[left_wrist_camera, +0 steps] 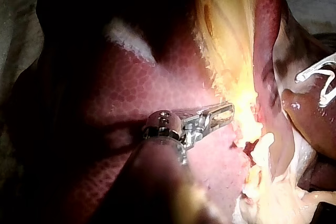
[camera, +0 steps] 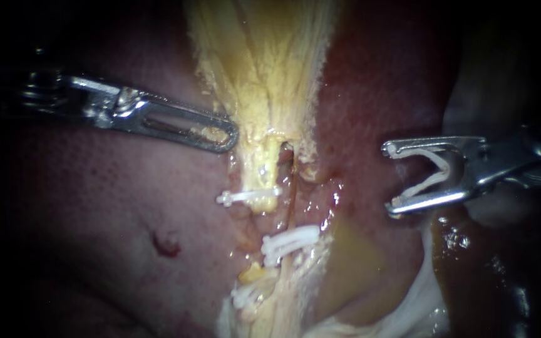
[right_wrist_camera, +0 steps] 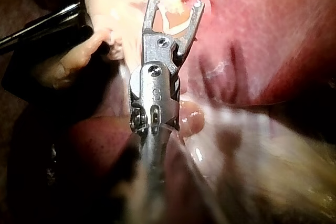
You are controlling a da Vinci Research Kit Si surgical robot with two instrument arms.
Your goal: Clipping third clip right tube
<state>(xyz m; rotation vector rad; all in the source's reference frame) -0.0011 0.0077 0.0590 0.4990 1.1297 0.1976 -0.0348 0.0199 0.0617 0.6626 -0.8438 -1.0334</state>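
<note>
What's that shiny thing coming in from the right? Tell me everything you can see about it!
The right instrument is shiny grey metal on a thin shaft. Its two jaws stand wide apart like a beak and hold an open, white, V-shaped clip between them. It hangs over the red liver, pointing toward the tubes but well apart from them.

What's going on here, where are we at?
The right tool holds an open white clip between its jaws, off to the side of the tubes and not yet around either. The left tool rests its tip against the yellowish tissue above them. Several placed clips already sit across the tubes, with liver on either side.
</note>
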